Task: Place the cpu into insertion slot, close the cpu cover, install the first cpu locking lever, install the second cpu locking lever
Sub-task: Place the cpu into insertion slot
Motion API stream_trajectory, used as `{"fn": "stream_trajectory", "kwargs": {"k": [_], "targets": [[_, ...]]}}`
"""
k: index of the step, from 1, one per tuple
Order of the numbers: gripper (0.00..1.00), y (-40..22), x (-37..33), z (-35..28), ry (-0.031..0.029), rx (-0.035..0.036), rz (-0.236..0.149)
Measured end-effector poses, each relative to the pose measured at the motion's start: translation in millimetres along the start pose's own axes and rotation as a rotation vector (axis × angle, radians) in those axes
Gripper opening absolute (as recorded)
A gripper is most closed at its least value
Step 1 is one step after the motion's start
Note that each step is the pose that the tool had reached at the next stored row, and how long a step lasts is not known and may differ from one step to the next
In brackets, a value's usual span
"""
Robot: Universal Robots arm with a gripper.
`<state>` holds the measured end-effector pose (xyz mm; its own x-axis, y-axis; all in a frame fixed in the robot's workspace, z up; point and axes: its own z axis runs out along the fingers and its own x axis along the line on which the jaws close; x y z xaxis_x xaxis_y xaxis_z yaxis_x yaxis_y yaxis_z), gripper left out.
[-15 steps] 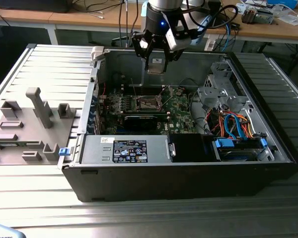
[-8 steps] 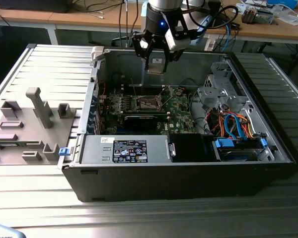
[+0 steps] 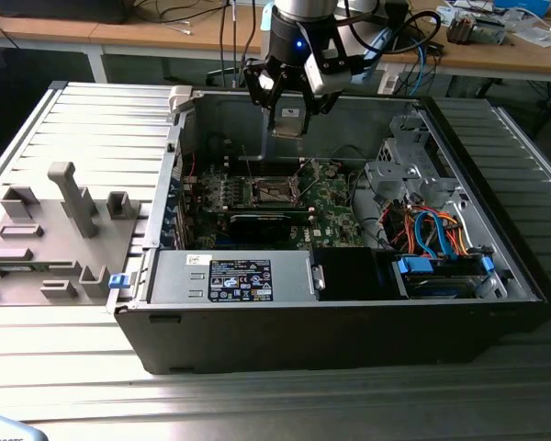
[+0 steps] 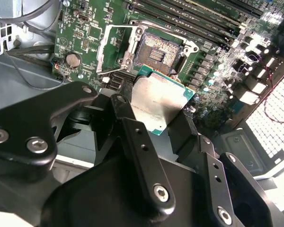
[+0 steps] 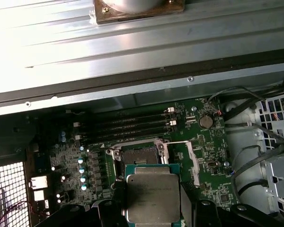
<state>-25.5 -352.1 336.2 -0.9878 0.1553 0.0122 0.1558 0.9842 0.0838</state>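
cpu (image 4: 158,101): airborne, not seated. Metal top faces both wrist cameras. Gripper (image 5: 155,213) closed on it, fingers clamping opposite edges, nothing else held.

Insertion slot (image 4: 158,54): bare, contact field exposed.

Exterior view: cpu (image 3: 288,122) well above slot (image 3: 274,190), offset from it toward far wall of computer case (image 3: 257,340). From the chip, slot therefore lies down and nearer.

cpu cover (image 4: 109,47): swung open, just beside slot, clear of opening.

Judgement: chip edges roughly square with slot edges, but chip not yet over slot. Lever state unclear.
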Motion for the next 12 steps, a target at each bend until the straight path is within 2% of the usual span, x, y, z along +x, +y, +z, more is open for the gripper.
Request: {"fn": "stream_trajectory", "kwargs": {"k": [12], "targets": [[0.55,0.0,0.0,0.5,-0.0013,-0.0001,0.015]]}}
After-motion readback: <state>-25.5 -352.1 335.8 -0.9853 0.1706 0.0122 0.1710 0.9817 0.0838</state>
